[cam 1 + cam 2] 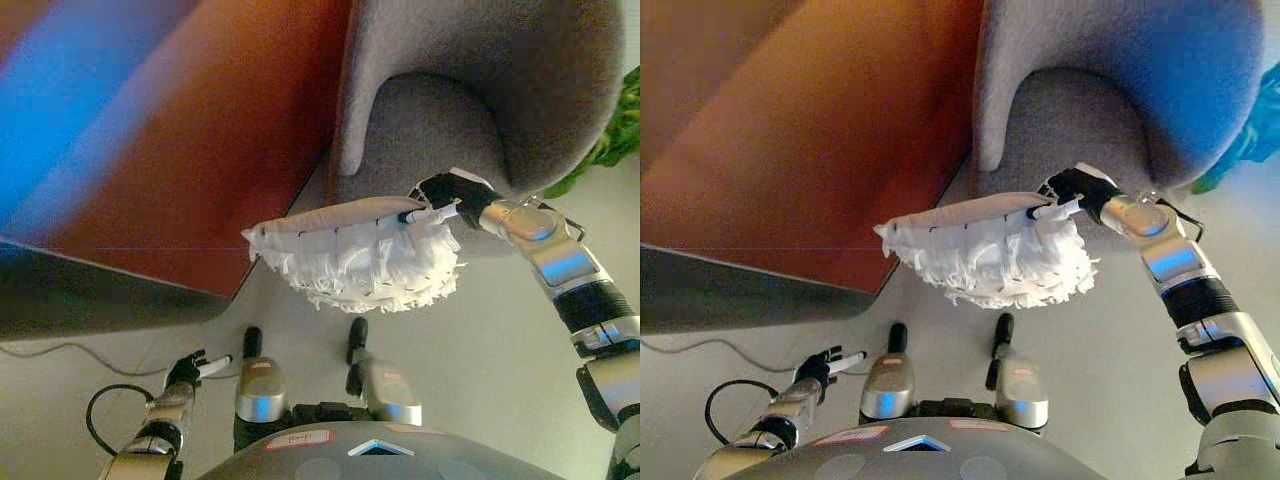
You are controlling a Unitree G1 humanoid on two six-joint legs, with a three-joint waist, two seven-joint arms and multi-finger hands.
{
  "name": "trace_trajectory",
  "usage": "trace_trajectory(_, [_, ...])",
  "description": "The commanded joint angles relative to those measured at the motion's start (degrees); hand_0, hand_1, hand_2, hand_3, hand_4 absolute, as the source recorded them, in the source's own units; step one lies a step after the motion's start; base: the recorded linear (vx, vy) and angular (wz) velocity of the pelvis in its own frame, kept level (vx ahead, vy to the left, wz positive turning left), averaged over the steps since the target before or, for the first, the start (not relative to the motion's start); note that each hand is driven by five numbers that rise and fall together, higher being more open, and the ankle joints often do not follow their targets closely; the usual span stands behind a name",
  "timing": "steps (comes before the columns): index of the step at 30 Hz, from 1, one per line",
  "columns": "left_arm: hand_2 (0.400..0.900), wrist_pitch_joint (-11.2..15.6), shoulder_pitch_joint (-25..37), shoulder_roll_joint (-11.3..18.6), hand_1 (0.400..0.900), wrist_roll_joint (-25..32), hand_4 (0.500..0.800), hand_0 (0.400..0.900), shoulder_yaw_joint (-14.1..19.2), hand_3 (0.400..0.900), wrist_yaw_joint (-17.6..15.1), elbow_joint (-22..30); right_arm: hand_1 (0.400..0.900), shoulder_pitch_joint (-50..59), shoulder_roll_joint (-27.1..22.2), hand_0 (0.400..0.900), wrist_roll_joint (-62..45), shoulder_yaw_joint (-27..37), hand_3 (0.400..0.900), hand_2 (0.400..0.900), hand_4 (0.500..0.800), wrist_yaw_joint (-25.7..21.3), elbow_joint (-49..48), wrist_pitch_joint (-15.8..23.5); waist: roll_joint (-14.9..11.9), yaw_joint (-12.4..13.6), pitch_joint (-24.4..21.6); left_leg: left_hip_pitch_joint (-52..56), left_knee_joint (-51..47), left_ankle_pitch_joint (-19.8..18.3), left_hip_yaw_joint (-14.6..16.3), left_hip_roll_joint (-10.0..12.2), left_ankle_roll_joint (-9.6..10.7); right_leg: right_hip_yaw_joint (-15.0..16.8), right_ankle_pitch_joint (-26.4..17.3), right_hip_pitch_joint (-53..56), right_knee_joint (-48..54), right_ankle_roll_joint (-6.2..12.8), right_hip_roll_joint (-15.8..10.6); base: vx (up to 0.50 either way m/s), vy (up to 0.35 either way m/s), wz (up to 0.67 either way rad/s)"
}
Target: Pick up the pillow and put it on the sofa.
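Observation:
A white pillow [355, 255] with a shaggy fringed underside hangs in the air, held flat just in front of the grey sofa [470, 90]. My right hand [445, 196] is shut on the pillow's right edge, its fingers pinching the cloth. The pillow's far corner reaches the sofa's front edge, near the seat cushion [1070, 120]. My left hand [190, 370] hangs low at the lower left, away from the pillow, fingers relaxed and holding nothing.
A reddish-brown wooden table top [200, 130] fills the left and upper left, its dark edge [100, 300] close to the pillow's left tip. A green plant [610, 130] stands right of the sofa. Pale floor [500, 340] lies below the pillow.

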State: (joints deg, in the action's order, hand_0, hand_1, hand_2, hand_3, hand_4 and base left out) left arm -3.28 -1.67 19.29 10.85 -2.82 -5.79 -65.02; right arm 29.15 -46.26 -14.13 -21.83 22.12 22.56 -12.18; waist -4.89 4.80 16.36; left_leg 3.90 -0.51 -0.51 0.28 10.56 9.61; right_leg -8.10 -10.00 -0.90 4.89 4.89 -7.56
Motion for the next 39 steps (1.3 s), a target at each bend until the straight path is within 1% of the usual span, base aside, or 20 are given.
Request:
trace_trajectory(1, [0.900,0.96,-4.16,3.33,0.900,-3.77,0.800,0.900,-3.69,0.900,-1.37,-5.02,0.400,10.24,-8.99,0.400,-13.05,11.43,0.400,0.400,0.500,-2.39,-1.63,4.94,-0.18,0.89,-8.51,-0.30,-1.60,0.74,-0.20,0.46,-3.26,0.10,6.57,4.11,-4.13,5.39,-4.86,0.08,0.020,0.03])
trace_trajectory(4, [0.900,1.35,-4.70,3.55,0.900,-3.62,0.800,0.900,-3.96,0.900,-0.98,-6.32,0.400,15.05,-12.64,0.400,-18.65,11.09,0.400,0.400,0.500,-3.35,2.35,5.49,-0.63,1.29,-9.38,0.56,-2.41,0.89,-0.17,0.46,-3.05,-0.29,6.77,5.10,-3.65,5.14,-4.46,0.08,0.018,0.05])
trace_trajectory(6, [0.900,1.74,-5.01,3.61,0.900,-3.31,0.800,0.900,-3.74,0.900,-0.84,-7.29,0.400,18.62,-14.59,0.400,-22.73,10.78,0.400,0.400,0.500,-4.44,5.45,4.73,-0.94,1.63,-9.89,1.04,-2.67,0.95,-0.16,0.57,-2.91,-0.60,6.89,5.74,-3.45,4.96,-4.29,0.09,0.012,0.05])
trace_trajectory(8, [0.900,2.00,-5.22,3.85,0.900,-3.58,0.800,0.900,-3.80,0.900,-0.64,-8.12,0.400,22.58,-16.17,0.400,-24.86,9.81,0.400,0.400,0.500,-5.54,10.46,5.04,-1.26,2.19,-10.49,1.53,-2.74,0.86,-0.28,0.58,-2.83,-0.95,7.10,6.59,-3.26,4.81,-4.11,0.11,0.001,0.06])
trace_trajectory(11, [0.900,2.04,-5.54,3.95,0.900,-3.78,0.800,0.900,-3.94,0.900,-0.46,-8.68,0.400,26.84,-17.67,0.400,-27.02,7.68,0.400,0.400,0.500,-7.11,15.15,3.95,-1.36,2.65,-10.91,1.99,-2.76,0.78,-0.47,0.64,-2.73,-1.27,7.33,7.34,-3.16,4.61,-3.91,0.12,-0.014,0.07])
trace_trajectory(12, [0.900,2.08,-5.76,4.29,0.900,-3.76,0.800,0.900,-4.12,0.900,-0.23,-8.95,0.400,28.86,-18.36,0.400,-27.82,6.55,0.400,0.400,0.500,-7.67,17.91,2.83,-1.52,3.09,-11.26,2.07,-2.79,0.80,-0.70,0.66,-2.61,-1.41,7.43,7.65,-3.01,4.51,-3.78,0.10,-0.020,0.07])
trace_trajectory(13, [0.900,2.14,-5.84,4.24,0.900,-3.69,0.800,0.900,-4.17,0.900,-0.23,-9.01,0.400,29.72,-18.52,0.400,-27.56,5.88,0.400,0.400,0.500,-7.47,19.05,2.82,-1.43,3.16,-11.28,2.12,-2.83,0.85,-0.78,0.68,-2.57,-1.50,7.45,7.78,-2.96,4.47,-3.73,0.13,-0.033,0.09])
trace_trajectory(14, [0.900,2.25,-6.04,4.43,0.900,-3.72,0.800,0.900,-4.36,0.900,-0.05,-9.24,0.400,31.13,-19.01,0.400,-27.22,5.00,0.400,0.400,0.500,-7.10,21.18,1.66,-1.43,3.57,-11.43,2.13,-2.93,0.96,-1.06,0.64,-2.52,-1.68,7.52,8.09,-2.78,4.37,-3.62,0.10,-0.032,0.08])
trace_trajectory(17, [0.900,2.40,-6.37,4.76,0.900,-4.30,0.800,0.900,-4.76,0.900,0.02,-9.70,0.400,34.04,-18.88,0.400,-26.16,2.97,0.400,0.400,0.500,-5.65,26.92,0.31,-1.10,4.40,-11.45,2.02,-2.91,1.27,-1.67,0.72,-2.36,-2.21,7.91,8.34,-3.00,4.05,-3.47,0.13,-0.066,0.10])
trace_trajectory(21, [0.900,2.04,-6.30,5.72,0.900,-5.27,0.800,0.900,-5.66,0.900,0.38,-9.47,0.400,37.28,-18.37,0.400,-20.41,0.66,0.400,0.400,0.500,-3.45,33.79,-1.69,-0.18,5.67,-10.82,0.99,-2.32,1.66,-3.05,0.87,-1.97,-2.69,8.98,8.24,-3.84,3.52,-3.24,0.10,-0.098,0.15])
trace_trajectory(24, [0.900,1.97,-5.51,6.58,0.900,-4.64,0.800,0.900,-6.84,0.900,0.92,-8.84,0.400,40.03,-17.49,0.400,-19.27,-1.76,0.400,0.400,0.500,-3.80,37.62,-3.13,0.94,6.78,-9.59,-1.51,-1.73,2.41,-4.48,1.14,-1.54,-2.98,9.39,6.74,-4.50,3.15,-3.21,-0.04,-0.107,0.16])
trace_trajectory(26, [0.900,2.52,-4.27,6.95,0.900,-3.28,0.800,0.900,-7.72,0.900,1.39,-8.38,0.400,42.51,-16.70,0.400,-19.23,-3.42,0.400,0.400,0.500,-5.10,39.80,-3.06,1.99,7.22,-8.19,-4.23,-1.41,3.02,-5.39,1.27,-1.22,-3.09,9.42,4.54,-4.88,3.02,-3.31,-0.20,-0.119,0.10])
trace_trajectory(30, [0.900,3.94,-2.38,7.06,0.900,-0.37,0.800,0.900,-9.29,0.900,2.18,-6.77,0.400,46.70,-16.02,0.400,-19.00,-5.53,0.400,0.400,0.500,-6.84,42.39,-2.15,5.60,7.55,-4.33,-9.05,-1.63,4.53,-7.01,1.31,-0.91,-3.19,9.32,-0.34,-5.82,2.82,-3.76,-0.27,-0.065,0.04])
trace_trajectory(32, [0.900,4.05,-2.12,6.76,0.900,0.61,0.800,0.900,-9.70,0.900,2.06,-6.06,0.400,46.99,-15.87,0.400,-19.31,-5.33,0.400,0.400,0.500,-6.95,42.98,-1.03,7.23,7.48,-3.07,-10.43,-1.59,5.00,-7.73,1.26,-0.87,-3.28,9.52,-2.12,-6.68,2.62,-3.93,-0.15,-0.043,0.01])
trace_trajectory(35, [0.900,4.46,-2.09,6.80,0.900,2.33,0.800,0.900,-10.15,0.900,2.35,-5.04,0.400,48.05,-15.66,0.400,-18.03,-5.42,0.400,0.400,0.500,-6.48,44.01,0.32,9.48,7.07,-1.27,-12.06,-1.64,5.58,-7.98,1.16,-0.80,-2.99,10.01,-4.68,-8.25,2.24,-4.34,-0.14,-0.005,0.00])
trace_trajectory(39, [0.900,4.74,-2.22,7.13,0.900,3.76,0.800,0.900,-9.85,0.900,3.08,-4.40,0.400,48.84,-15.40,0.400,-17.39,-5.81,0.400,0.400,0.500,-7.13,44.87,0.72,11.20,6.34,-0.13,-13.09,-1.68,6.10,-7.42,1.32,-0.69,-2.50,10.69,-7.19,-10.38,1.79,-4.69,-0.09,0.016,-0.04])
